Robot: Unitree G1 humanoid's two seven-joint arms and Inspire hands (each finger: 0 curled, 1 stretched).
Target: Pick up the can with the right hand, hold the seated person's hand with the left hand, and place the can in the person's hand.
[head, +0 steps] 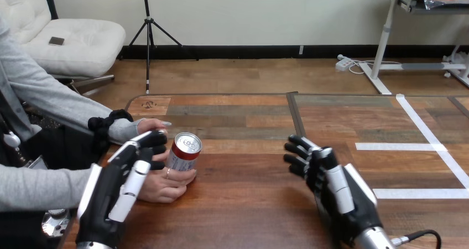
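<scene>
A red and silver can [184, 151] stands upright at the table's left, resting in the person's lower hand [167, 188], whose fingers wrap its base. My left hand [123, 185] hovers over that hand from the near side. Its fingers [156, 145] hover, part-open, above the hand just left of the can, and its thumb is held clear of the hand. The person's other hand [150, 125] rests just behind my fingers. My right hand [326, 177] hovers open right of centre, well apart from the can, with nothing in it.
The wooden table [249, 205] has white tape lines [431, 144] at the right. The person's grey sleeves [50, 182] lie along the left edge.
</scene>
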